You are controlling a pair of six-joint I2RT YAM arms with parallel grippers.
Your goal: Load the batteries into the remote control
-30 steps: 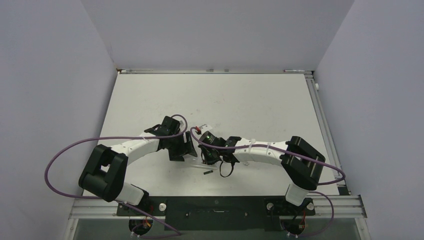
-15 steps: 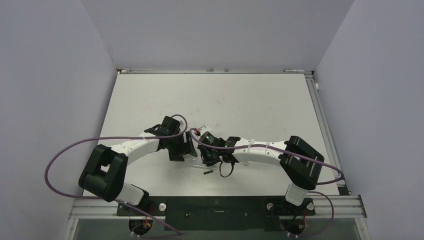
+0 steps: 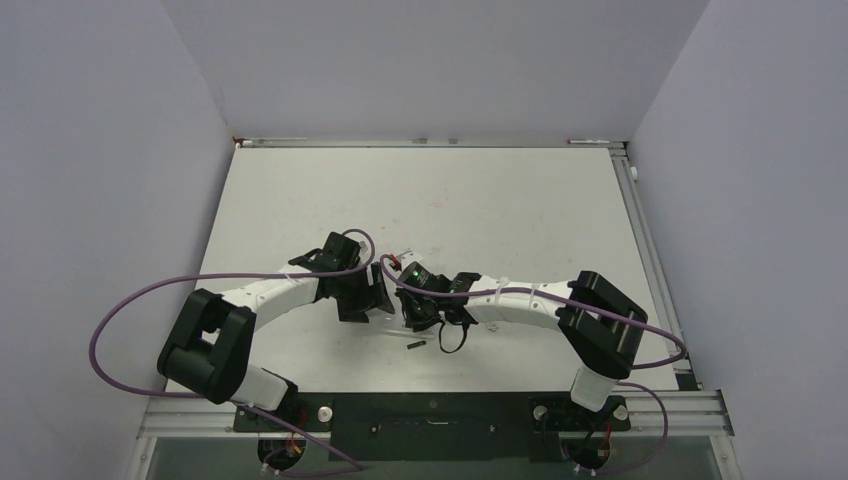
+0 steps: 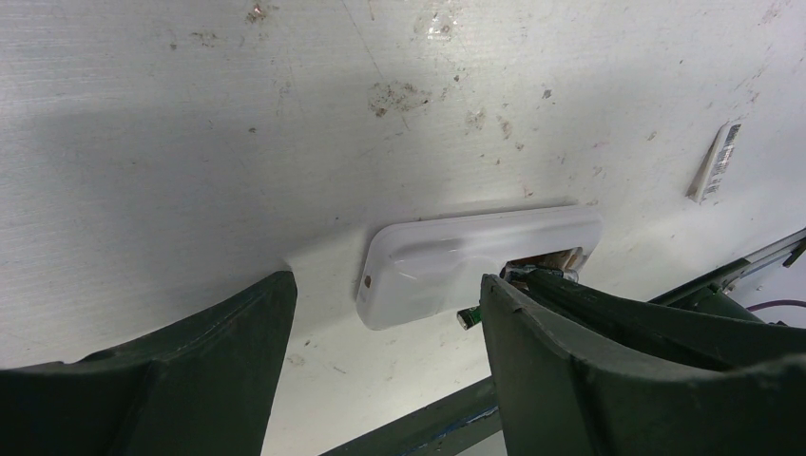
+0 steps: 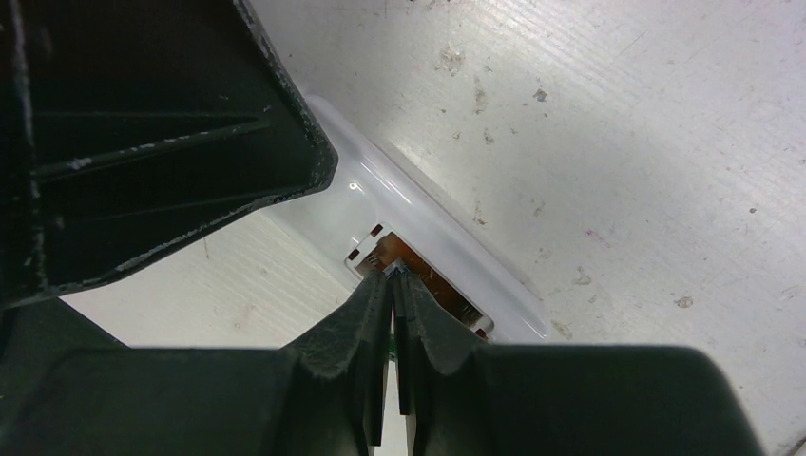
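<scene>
The remote (image 4: 475, 247) lies slot-up mid-counter (image 3: 520, 200), toward the near edge. The left tool (image 4: 385, 285) stands open astride it, not gripping. The right tool (image 5: 393, 285) is closed, tips at the slot (image 5: 432, 280) — whether it pinches anything I cannot tell. One battery (image 3: 417, 345) lies loose nearby — loading looks unfinished.
</scene>
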